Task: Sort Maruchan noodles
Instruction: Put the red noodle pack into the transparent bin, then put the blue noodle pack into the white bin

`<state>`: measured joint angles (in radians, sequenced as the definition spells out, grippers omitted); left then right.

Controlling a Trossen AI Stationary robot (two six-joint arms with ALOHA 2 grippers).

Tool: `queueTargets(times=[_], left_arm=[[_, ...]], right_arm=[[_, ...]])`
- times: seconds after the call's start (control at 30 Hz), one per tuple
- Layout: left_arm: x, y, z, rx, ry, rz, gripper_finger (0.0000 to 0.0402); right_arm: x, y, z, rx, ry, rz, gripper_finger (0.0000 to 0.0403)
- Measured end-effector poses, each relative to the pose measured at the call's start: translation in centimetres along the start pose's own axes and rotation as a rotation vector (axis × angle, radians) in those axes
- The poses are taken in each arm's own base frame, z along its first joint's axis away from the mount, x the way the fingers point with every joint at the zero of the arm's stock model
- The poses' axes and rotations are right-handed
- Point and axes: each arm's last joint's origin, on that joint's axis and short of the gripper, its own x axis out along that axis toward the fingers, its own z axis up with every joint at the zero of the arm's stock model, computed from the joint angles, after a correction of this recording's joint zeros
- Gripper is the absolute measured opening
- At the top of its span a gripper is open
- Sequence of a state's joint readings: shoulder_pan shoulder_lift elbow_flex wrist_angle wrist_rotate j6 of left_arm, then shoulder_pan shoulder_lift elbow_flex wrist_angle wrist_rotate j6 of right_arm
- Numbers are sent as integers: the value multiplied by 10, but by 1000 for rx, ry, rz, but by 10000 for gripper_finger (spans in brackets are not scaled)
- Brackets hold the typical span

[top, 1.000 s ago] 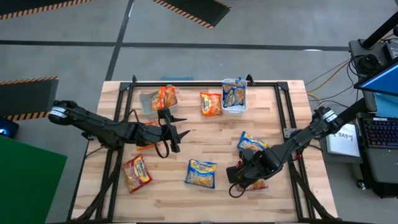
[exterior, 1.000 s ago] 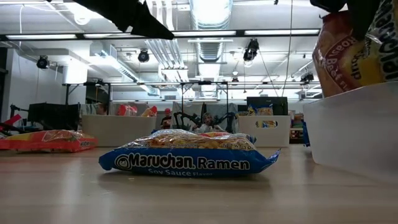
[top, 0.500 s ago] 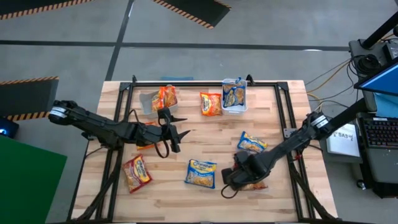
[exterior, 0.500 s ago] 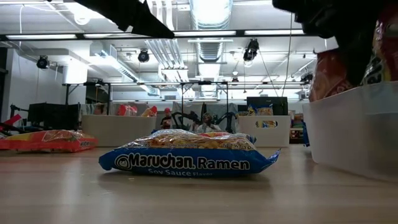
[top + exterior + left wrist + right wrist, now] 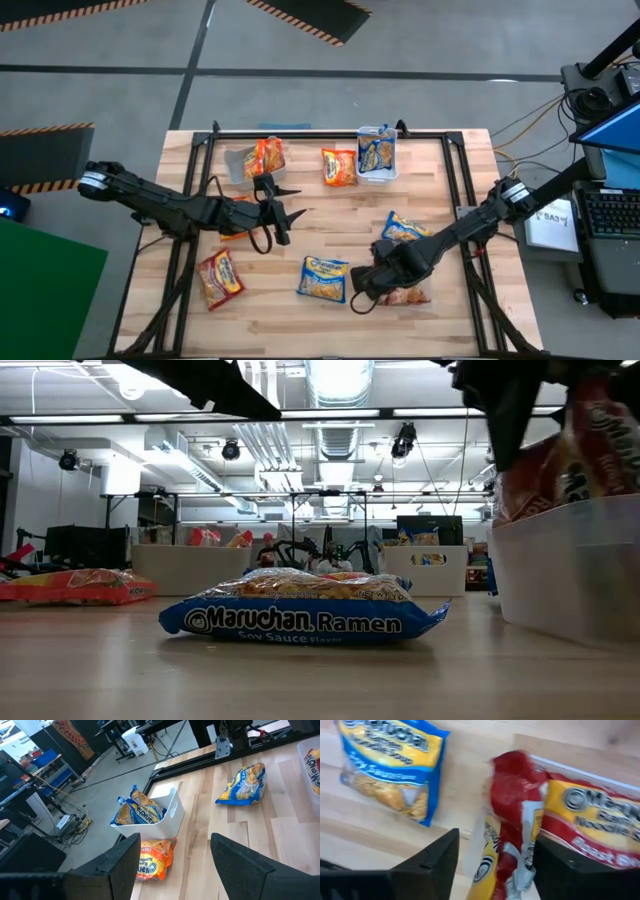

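Your right pincer [image 5: 368,283] hangs over the table's [image 5: 350,215] near right part with fingers spread, a red packet [image 5: 520,845] between them but not clamped. Just beside it lies a blue-and-yellow packet [image 5: 324,278]. Your left pincer [image 5: 283,209] waits released at centre-left.

red packet [image 5: 512,805], blue-and-yellow packet [image 5: 390,765], wooden table [image 5: 465,780]

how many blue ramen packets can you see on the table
4: two standing in the back bin, one lying flat at front centre, one right of centre by the right arm. Others may be hidden under the arms.
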<state>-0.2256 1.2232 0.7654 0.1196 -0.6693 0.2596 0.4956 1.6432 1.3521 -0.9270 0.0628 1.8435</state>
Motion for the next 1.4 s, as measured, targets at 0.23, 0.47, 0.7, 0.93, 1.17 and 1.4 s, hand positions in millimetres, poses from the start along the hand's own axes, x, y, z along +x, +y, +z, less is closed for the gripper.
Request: queueTargets(times=[0.23,0.47,0.7,0.93,1.17,1.4], left_arm=[[0,0,0,0,0,0,223],[0,0,0,0,0,-4,223],[0,0,0,3,1,-9,223],[-1,-6,0,6,-44,-204,223],[-3,-14,-3,-67,-34,-439,223],[-15,-36,-13,-220,128,-561,205]], right_arm=[[2,6,7,-36,42,23,228],[-27,-4,12,-36,65,46,228],[-62,-26,24,-134,-46,34,228],[-79,-31,47,-325,-201,61,228],[-69,-24,75,-565,-250,63,228],[-55,-8,92,-859,-342,195,228]])
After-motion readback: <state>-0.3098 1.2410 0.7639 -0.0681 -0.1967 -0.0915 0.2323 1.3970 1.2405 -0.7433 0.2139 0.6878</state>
